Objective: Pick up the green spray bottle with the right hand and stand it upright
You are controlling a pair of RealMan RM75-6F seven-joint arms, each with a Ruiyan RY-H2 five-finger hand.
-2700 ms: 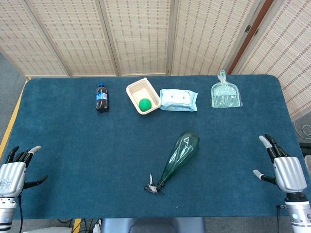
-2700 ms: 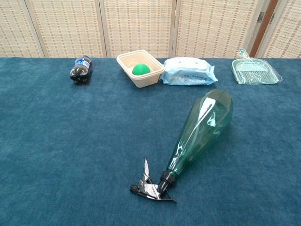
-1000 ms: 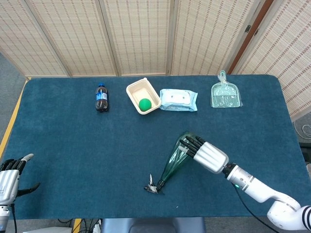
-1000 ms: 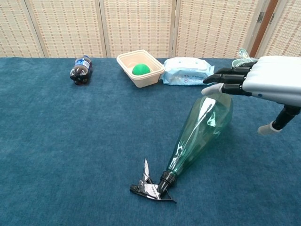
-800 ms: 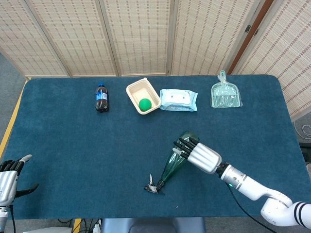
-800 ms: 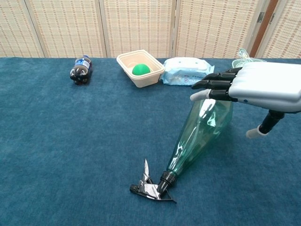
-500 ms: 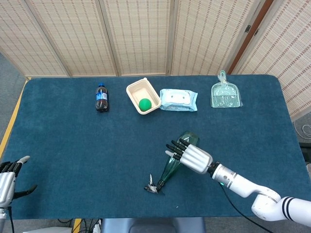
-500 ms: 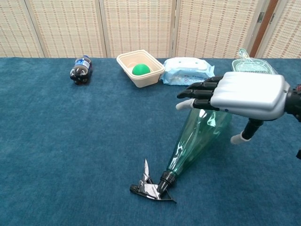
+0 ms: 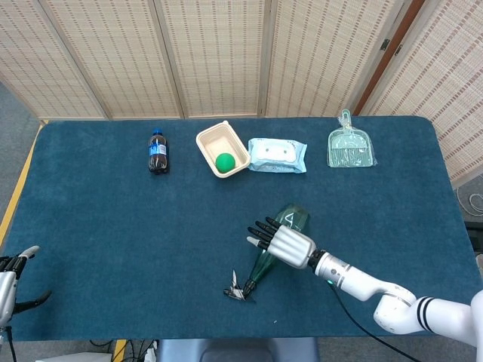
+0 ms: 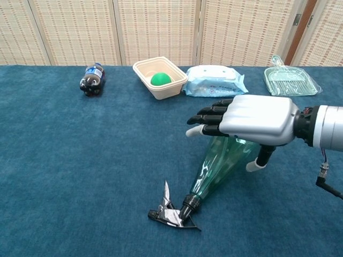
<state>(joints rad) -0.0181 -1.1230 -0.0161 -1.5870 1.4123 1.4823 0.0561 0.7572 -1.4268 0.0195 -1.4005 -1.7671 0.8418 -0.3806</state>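
Observation:
The green spray bottle lies on its side on the blue table, its black trigger head toward the front edge. My right hand hovers over the bottle's wide body with fingers stretched out to the left and apart, palm down, the thumb hanging down on the right side; it holds nothing. Much of the bottle's body is hidden under the hand. My left hand shows only at the lower left corner of the head view, fingers spread, far from the bottle.
Along the back of the table stand a small cola bottle, a beige tray holding a green ball, a pack of wipes and a clear green dustpan. Folding screens close off the back.
My right hand has come in from the right front and moved left over the bottle's body, sliding toward its neck. The bottle has not moved. The left hand has moved a little to the left, partly out of frame.

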